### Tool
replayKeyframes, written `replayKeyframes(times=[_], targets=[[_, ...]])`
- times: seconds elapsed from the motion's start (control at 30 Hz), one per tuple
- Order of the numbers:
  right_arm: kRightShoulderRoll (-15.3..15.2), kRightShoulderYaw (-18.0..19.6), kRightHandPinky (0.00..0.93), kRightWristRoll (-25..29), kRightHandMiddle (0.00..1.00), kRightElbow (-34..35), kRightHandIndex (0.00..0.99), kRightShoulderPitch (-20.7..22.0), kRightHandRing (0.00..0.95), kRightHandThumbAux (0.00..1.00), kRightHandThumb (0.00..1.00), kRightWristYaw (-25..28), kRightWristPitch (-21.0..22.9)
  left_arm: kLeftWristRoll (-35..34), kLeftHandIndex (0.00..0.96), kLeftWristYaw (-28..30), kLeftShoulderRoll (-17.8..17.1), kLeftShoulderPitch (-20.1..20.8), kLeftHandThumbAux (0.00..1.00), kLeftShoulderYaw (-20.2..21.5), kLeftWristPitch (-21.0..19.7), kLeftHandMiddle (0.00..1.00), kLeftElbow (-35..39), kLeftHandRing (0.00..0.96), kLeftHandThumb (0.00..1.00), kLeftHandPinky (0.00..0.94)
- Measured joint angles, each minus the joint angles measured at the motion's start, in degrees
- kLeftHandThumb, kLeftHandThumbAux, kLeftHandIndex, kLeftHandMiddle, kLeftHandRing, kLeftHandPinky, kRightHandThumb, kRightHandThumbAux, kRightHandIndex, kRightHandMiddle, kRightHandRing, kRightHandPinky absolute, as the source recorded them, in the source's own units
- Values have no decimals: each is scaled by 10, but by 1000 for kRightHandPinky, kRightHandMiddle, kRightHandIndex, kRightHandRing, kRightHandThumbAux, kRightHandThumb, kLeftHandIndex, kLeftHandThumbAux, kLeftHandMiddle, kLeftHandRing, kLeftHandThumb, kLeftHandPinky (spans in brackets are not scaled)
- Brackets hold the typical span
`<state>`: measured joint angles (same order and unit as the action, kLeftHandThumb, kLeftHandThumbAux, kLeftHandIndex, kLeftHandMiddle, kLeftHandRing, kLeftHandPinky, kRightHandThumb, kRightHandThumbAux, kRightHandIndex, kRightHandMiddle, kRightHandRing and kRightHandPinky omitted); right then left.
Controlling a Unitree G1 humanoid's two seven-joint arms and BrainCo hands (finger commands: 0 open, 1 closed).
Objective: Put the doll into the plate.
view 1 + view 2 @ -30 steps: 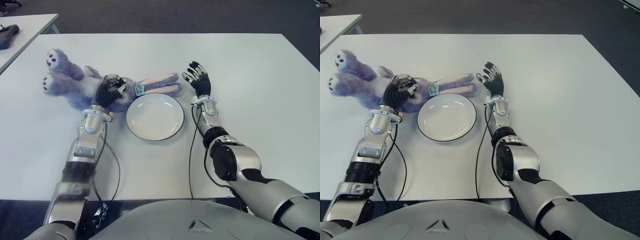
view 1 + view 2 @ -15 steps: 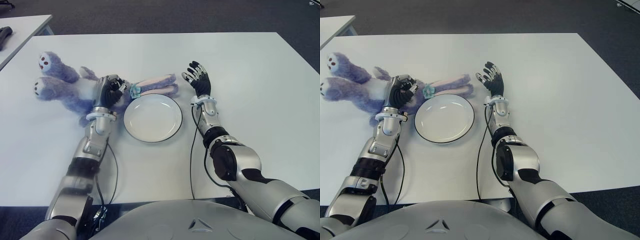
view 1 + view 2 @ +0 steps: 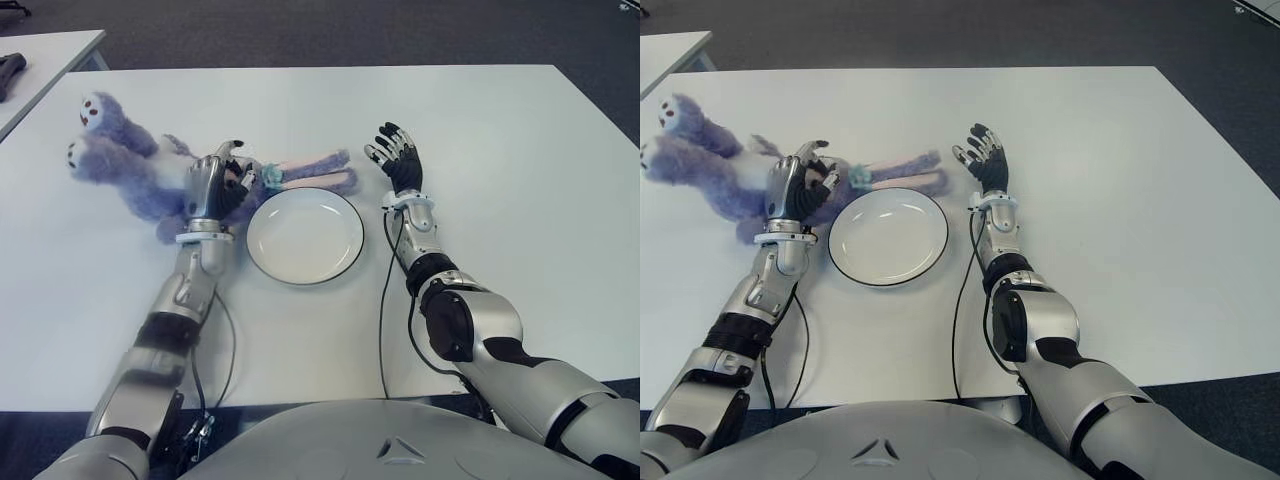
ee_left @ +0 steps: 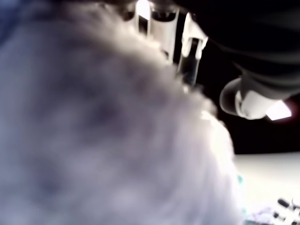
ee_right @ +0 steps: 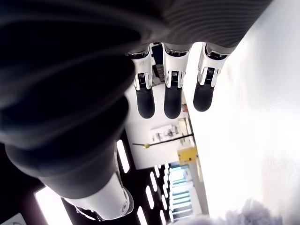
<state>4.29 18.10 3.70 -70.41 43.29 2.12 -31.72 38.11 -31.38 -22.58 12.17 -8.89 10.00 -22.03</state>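
Doll (image 3: 150,185) gripped by left hand (image 3: 212,186); wrist view: mostly fur. Right hand (image 3: 400,165) fingers spread.

We see an office or lab: white table (image 3: 500,130), dark carpet (image 3: 350,30), a second table (image 3: 50,45) alongside.

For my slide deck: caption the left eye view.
Left hand grips the fluffy purple plush doll beside the empty round white plate; right hand open on the plate's right.

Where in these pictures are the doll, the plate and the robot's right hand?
doll (image 3: 125,178), left eye view, on its purple furry body.
plate (image 3: 305,235), left eye view, on its bare white middle.
right hand (image 3: 400,160), left eye view, on its palm.
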Motion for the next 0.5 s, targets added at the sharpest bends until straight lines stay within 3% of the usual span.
replayKeyframes(times=[0.03, 0.07, 0.1, 0.17, 0.37, 0.5], targets=[[0, 0, 162, 0, 171, 0, 169, 0, 149, 917, 292, 0, 0, 6, 180, -4, -2, 1, 381, -4, -3, 193, -1, 182, 468, 152], [0, 0, 162, 0, 171, 0, 170, 0, 150, 917, 293, 0, 0, 15, 177, -9, -4, 2, 380, -9, -8, 184, -1, 171, 466, 139], [0, 0, 163, 0, 173, 0, 173, 0, 151, 916, 296, 1, 0, 22, 135, -13, -6, 3, 370, -13, -13, 125, -1, 89, 449, 39], [0, 1, 165, 0, 174, 0, 176, 0, 153, 914, 299, 2, 0, 40, 109, -21, -9, 4, 360, -21, -25, 88, -1, 49, 439, 5], [0, 2, 166, 0, 176, 0, 176, 0, 156, 908, 305, 4, 0, 88, 31, -24, -19, -2, 332, -39, -72, 5, 18, 0, 403, 0], [0, 3, 184, 0, 182, 0, 191, 0, 165, 905, 309, 4, 0, 114, 0, -22, -27, -17, 316, -47, -101, 0, 42, 0, 357, 0]])
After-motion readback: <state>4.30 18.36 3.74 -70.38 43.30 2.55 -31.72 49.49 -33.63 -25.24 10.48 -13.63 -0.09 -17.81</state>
